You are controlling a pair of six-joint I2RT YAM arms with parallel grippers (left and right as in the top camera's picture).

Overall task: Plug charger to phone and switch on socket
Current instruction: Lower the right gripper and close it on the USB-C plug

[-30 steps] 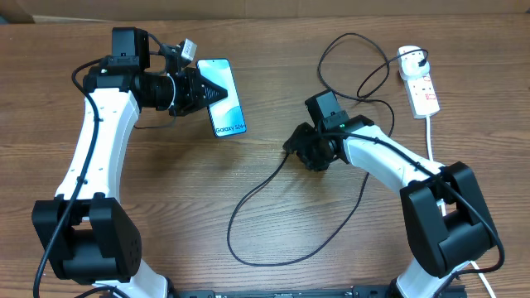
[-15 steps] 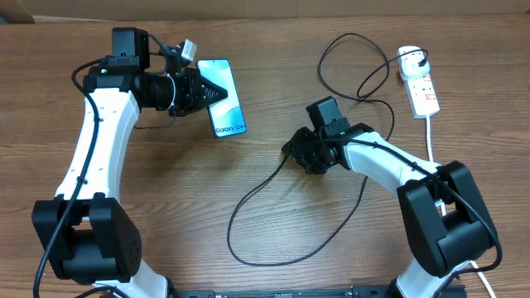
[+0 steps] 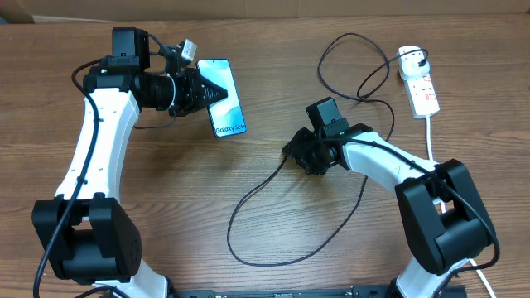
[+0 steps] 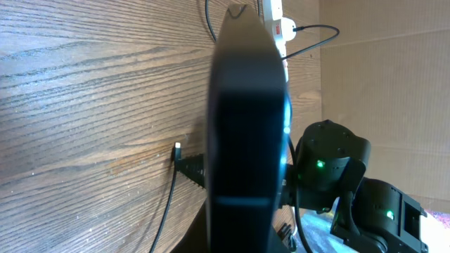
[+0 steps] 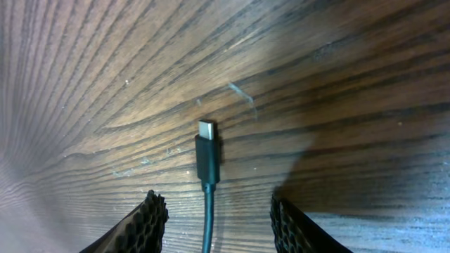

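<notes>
The thin black charger cable's connector tip [image 5: 206, 140] lies on the wooden tabletop [image 5: 351, 84], centred lengthwise just ahead of the open, empty right jaws; the left jaws clamp the blue-screened phone [image 3: 230, 112]

From the left wrist I only get the phone [image 4: 246, 126] as a blurred dark slab. Overhead, my right gripper [image 3: 302, 154] covers the cable [image 5: 207, 183] tip; the socket [image 3: 423, 93] switches are too small to read.

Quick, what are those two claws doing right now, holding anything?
Left gripper: shut on the phone.
Right gripper: open, straddling the charger connector tip on the table, not gripping it.
</notes>
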